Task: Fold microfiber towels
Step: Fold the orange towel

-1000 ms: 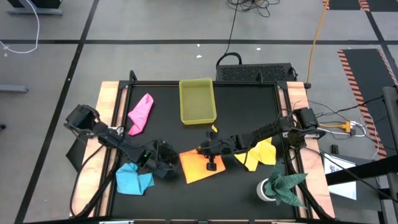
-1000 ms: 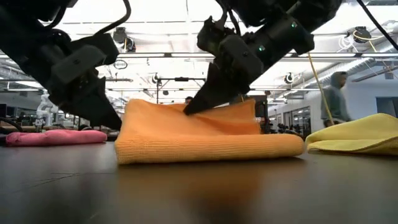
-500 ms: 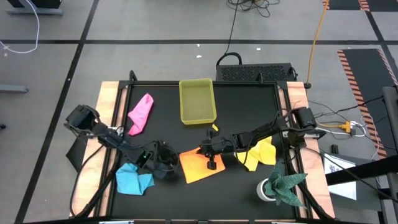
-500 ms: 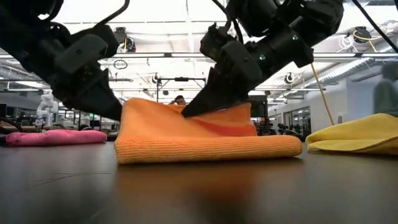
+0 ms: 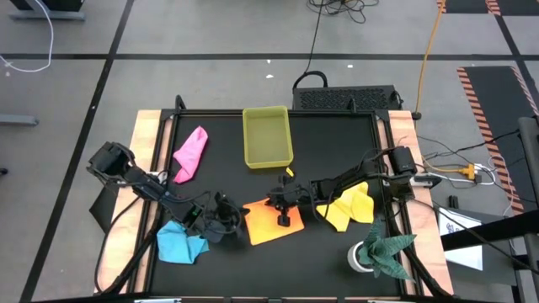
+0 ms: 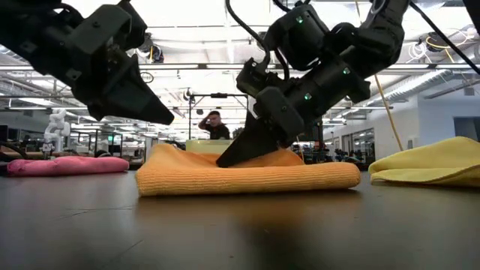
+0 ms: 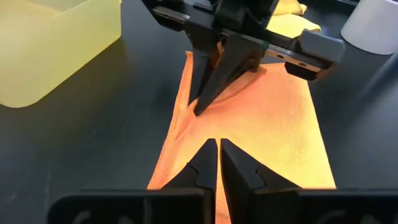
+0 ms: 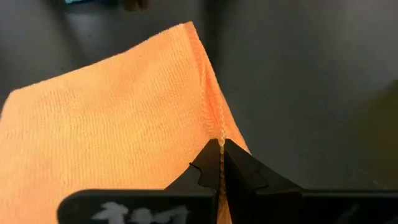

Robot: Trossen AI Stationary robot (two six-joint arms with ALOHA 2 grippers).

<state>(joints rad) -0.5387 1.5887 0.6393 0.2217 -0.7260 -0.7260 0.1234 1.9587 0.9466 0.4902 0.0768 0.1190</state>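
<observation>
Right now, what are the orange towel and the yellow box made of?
The orange towel looks like soft woven cloth: matte, ribbed, with a stitched hem. The yellow box looks like hard, see-through plastic with a smooth, slightly shiny wall, though that is only how it looks.

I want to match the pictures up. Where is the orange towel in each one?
High view: orange towel at the table's front middle, under the right gripper.
Low view: the folded slab in the centre.
Left wrist view: fills the middle.
Right wrist view: fills the left.
Shared landmark: the right gripper pinching it.
</observation>
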